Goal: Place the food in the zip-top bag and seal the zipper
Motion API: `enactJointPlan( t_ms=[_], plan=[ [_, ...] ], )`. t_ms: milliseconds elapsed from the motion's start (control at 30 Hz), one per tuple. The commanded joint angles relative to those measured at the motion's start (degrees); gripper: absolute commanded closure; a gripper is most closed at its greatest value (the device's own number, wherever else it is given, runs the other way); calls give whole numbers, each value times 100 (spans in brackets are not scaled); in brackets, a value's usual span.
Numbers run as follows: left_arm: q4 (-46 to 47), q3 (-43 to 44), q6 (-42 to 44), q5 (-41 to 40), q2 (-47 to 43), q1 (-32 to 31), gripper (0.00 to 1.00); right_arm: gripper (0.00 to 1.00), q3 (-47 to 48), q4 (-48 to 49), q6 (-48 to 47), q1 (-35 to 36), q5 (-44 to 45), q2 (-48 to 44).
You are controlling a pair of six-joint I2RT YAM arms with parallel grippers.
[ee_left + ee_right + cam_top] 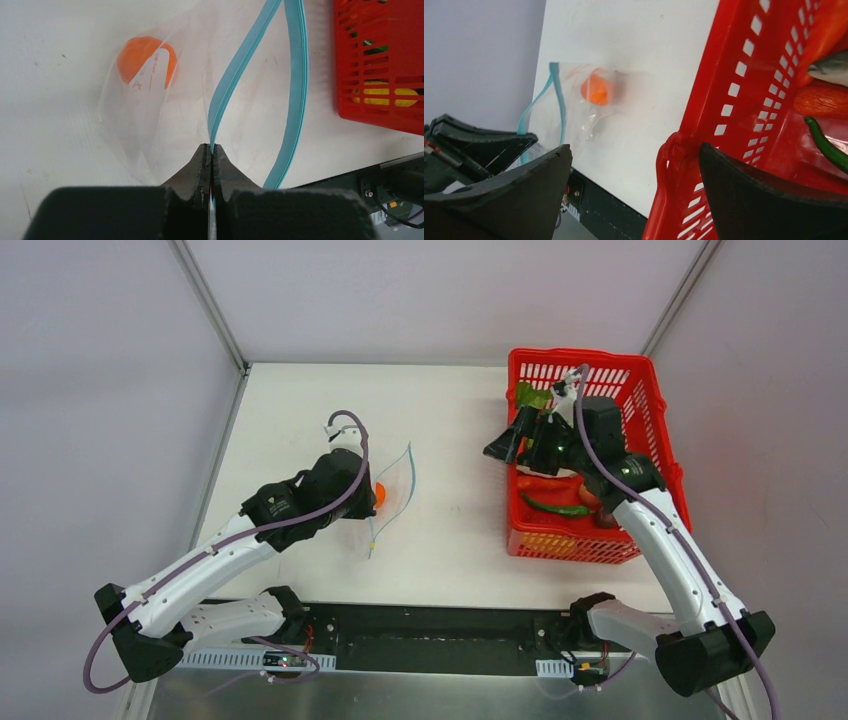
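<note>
One orange ball (pixel 145 57) is already in the zip-top bag (pixel 125 117) at 9 o'clock; my left fingers (pixel 192 175) pinch its unsealed zipper (pixel 235 75). My right fingers (pixel 514 195), wide apart and empty, hover over the red basket (pixel 640 370) at 2 o'clock, where the remaining food (pixel 555 508) waits.

A white table (pixel 460 420) is shown from above, enclosed by pale grey walls (pixel 440 290) that are joined at two slanting metal posts (pixel 210 305) (pixel 680 300). A red mesh basket (pixel 600 358) is set upright on the right-hand part of the table, close to its right edge. A black strip (pixel 440 635) is fitted along the near edge, and a brushed metal surface (pixel 420 695) is seen below it.
</note>
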Motion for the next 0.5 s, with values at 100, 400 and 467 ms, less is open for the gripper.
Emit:
enactJointPlan(
  t_ms=[100, 400, 467],
  plan=[
    [99, -34, -77, -45, -130, 80, 100, 0, 481, 275, 55, 1163, -732, 535],
    [45, -108, -95, -120, -282, 84, 100, 1, 696, 283, -454, 1048, 2433, -4],
    [46, -104, -95, -114, -278, 81, 100, 7, 634, 346, -546, 795, 2886, -21]
  ],
)
